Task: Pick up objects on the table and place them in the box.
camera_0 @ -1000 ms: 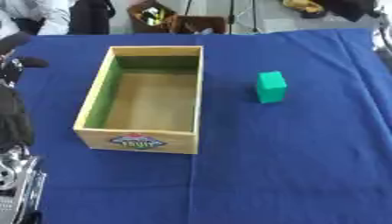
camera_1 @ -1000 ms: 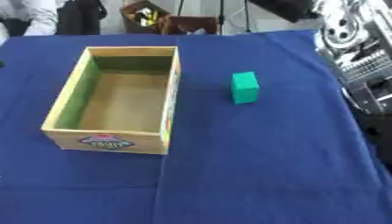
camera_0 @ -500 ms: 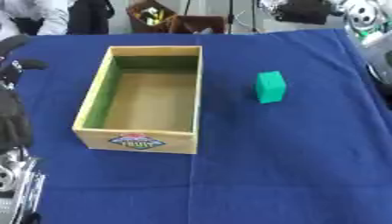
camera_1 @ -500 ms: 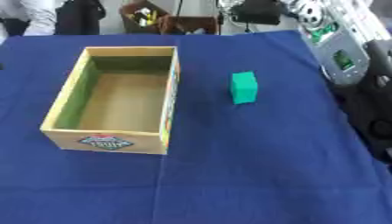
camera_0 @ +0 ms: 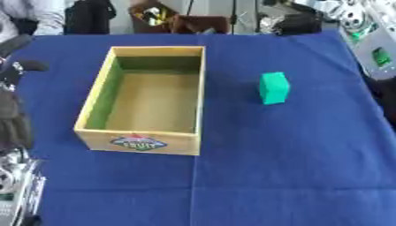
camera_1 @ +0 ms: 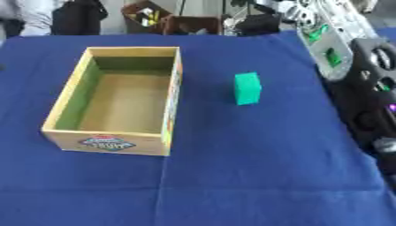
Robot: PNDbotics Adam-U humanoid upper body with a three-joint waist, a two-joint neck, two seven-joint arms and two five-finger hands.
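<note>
Under everything I have the table (camera_0: 294, 176), covered in a deep blue cloth that fills nearly the whole view. On its left half sits the box (camera_0: 199, 95), an open wooden crate with pale tan walls and floor, a green inner face on its left wall and a colourful label on the near end; its long sides run near to far.

My right arm (camera_1: 363, 88) comes down the right edge, black casing with silver links and small green patches. The right hand (camera_1: 267, 21) looks to be the dark shape at the far right corner of the table, well apart from everything; I cannot tell whether its fingers are curled or straight. At the left edge I see dark and silver parts of the left arm (camera_0: 15, 128), and part of the left hand.

Smallest is the green block (camera_0: 274, 88), a plain solid-coloured cuboid standing upright on the cloth, right of the box and clear of it, untouched.
</note>
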